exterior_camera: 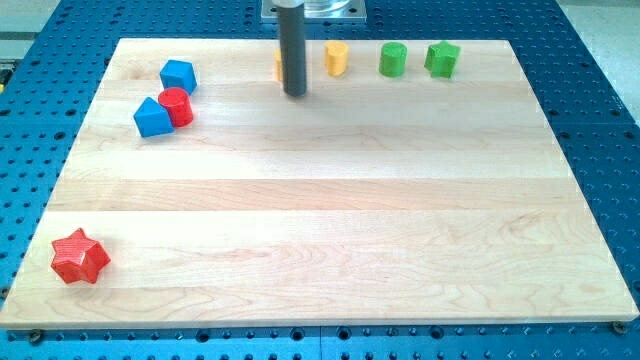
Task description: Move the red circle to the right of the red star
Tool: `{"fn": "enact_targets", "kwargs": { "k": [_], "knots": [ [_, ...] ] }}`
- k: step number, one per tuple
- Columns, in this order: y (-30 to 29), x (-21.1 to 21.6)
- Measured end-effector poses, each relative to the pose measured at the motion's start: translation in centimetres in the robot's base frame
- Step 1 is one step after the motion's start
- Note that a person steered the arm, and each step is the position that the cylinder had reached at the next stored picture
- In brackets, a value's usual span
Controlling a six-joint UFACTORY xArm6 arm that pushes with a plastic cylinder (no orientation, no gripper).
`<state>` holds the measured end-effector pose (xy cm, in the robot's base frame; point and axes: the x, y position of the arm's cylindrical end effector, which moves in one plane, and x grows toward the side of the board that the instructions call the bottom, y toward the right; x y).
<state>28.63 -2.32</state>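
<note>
The red circle (177, 106) stands at the view's upper left, touching a blue block (152, 118) on its left, with another blue block (178, 75) just above it. The red star (79, 257) lies at the view's lower left corner of the board, far below the circle. My tip (295, 93) is near the view's top centre, well to the right of the red circle and not touching it. It partly hides a yellow block (279, 65) behind the rod.
A second yellow block (336, 58), a green cylinder (393, 59) and a green block (442, 59) stand in a row along the view's top. The wooden board (330, 220) lies on a blue perforated table (600, 120).
</note>
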Motion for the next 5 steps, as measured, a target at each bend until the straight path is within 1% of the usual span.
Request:
{"fn": "enact_targets", "kwargs": {
  "k": [1,3,4,5],
  "knots": [
    [-0.7,-1.6],
    [-2.7,-1.5],
    [-7.1,1.7],
    [-9.5,1.3]
  ]
}}
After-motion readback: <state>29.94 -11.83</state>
